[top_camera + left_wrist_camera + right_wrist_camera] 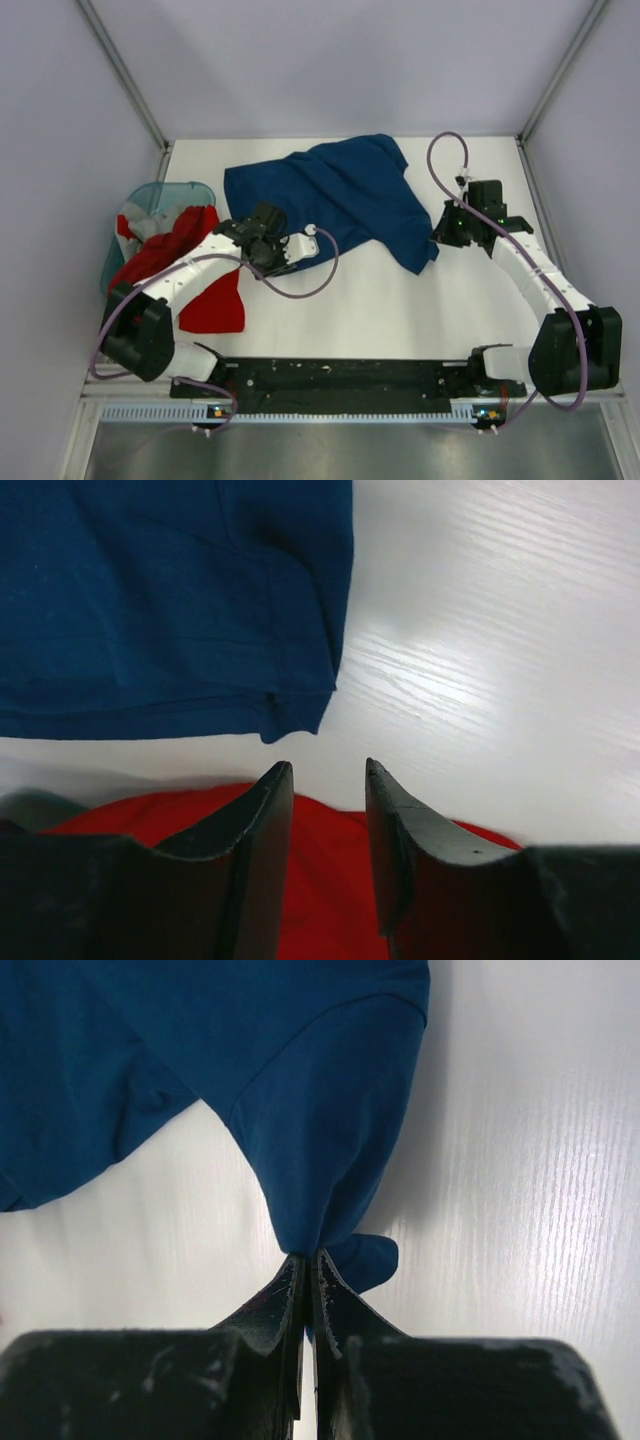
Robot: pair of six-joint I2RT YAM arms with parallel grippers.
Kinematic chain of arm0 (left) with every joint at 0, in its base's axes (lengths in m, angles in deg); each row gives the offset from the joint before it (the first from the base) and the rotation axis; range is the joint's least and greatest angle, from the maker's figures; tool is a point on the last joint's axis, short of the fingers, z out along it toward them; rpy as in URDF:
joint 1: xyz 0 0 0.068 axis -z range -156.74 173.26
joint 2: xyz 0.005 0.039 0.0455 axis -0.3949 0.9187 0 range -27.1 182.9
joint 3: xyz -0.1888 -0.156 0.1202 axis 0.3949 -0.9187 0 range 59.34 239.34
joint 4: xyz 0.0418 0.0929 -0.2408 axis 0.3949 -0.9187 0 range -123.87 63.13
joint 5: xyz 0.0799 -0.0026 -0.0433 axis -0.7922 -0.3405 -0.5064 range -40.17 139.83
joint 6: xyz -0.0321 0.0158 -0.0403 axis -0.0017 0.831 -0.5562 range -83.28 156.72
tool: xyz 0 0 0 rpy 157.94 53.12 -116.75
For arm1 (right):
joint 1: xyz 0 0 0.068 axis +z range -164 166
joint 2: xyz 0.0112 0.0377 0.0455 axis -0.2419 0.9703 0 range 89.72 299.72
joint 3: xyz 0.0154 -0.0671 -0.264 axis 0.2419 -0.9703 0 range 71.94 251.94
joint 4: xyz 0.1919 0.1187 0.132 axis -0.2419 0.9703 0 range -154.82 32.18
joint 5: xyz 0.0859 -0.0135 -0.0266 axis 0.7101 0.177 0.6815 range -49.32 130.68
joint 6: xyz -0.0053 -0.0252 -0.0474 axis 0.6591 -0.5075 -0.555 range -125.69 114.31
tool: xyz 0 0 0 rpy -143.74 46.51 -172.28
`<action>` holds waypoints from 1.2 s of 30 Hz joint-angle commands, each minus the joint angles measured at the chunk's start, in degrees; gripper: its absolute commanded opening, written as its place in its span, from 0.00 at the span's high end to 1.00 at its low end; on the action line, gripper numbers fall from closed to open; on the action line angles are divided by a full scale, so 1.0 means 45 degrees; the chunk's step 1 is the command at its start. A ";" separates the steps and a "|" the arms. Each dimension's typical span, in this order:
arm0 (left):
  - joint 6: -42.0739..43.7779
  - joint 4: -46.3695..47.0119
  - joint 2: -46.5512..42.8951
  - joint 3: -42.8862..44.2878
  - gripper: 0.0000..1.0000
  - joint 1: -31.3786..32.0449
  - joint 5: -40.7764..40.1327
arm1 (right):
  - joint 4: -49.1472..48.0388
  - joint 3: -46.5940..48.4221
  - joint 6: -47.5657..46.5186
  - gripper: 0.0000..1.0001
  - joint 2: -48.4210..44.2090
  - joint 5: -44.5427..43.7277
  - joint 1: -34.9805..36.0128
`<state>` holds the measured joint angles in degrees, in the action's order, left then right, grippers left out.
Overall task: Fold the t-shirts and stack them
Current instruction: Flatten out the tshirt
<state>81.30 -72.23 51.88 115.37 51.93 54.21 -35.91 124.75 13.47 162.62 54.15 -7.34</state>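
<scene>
The top view counts three t-shirts and one basket. The navy t-shirt (330,190) lies spread and rumpled across the far middle of the counter (400,310). The red t-shirt (215,300) trails from the teal basket (165,190) at the left edge down onto the counter. A scrap of grey-white t-shirt (130,213) shows inside that basket, mostly covered by red cloth. The left arm crosses over the red t-shirt and hides part of it.

The left gripper (258,225) sits at the navy t-shirt's near-left edge. Only the left wrist view shows that its fingers (270,810) stand apart and hold nothing, with the navy hem (160,715) just ahead and red cloth (325,880) beneath.

The right gripper (440,232) is at the navy t-shirt's right side. The right wrist view alone shows it (308,1258) pinched together on a tip of navy cloth (320,1140), which draws into a taut peak above the bare counter (520,1160).
</scene>
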 commanded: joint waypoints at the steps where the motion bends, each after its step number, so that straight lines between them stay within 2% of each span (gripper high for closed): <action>1: -0.0822 0.1642 0.1235 0.0399 0.61 -0.0080 -0.0545 | -0.0545 0.0548 0.0001 1.00 -0.0264 -0.0514 -0.0132; 10: -0.1780 0.2015 0.4145 0.2176 0.67 -0.0901 -0.0310 | -0.0525 0.0587 -0.0097 1.00 -0.0263 -0.0514 -0.0151; 16: -0.1839 0.1001 0.5221 0.2606 0.72 -0.0921 0.0685 | -0.0545 0.0567 -0.0175 1.00 -0.0302 -0.0670 -0.0151; 19: -0.1781 0.0298 0.5417 0.2841 0.72 -0.0921 0.1173 | -0.0545 0.0626 -0.0195 1.00 -0.0244 -0.0748 -0.0131; 23: -0.1742 0.0393 0.5573 0.2842 0.72 -0.0921 0.0669 | -0.0545 0.0704 -0.0234 1.00 -0.0224 -0.0748 -0.0151; 25: -0.1723 0.0471 0.5749 0.2861 0.80 -0.0921 0.0433 | -0.0525 0.0685 -0.0254 1.00 -0.0302 -0.0787 -0.0131; 27: -0.1819 0.0510 0.5905 0.2958 0.99 -0.0921 0.0238 | -0.0525 0.0665 -0.0312 1.00 -0.0361 -0.0904 -0.0131; 36: -0.2094 0.0433 0.4132 0.3427 1.00 -0.1018 -0.0173 | -0.0096 0.1016 -0.0487 1.00 -0.0927 -0.1392 -0.0170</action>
<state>72.69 -70.02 76.71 127.64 47.71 54.69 -36.07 125.32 12.39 161.38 49.83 -7.41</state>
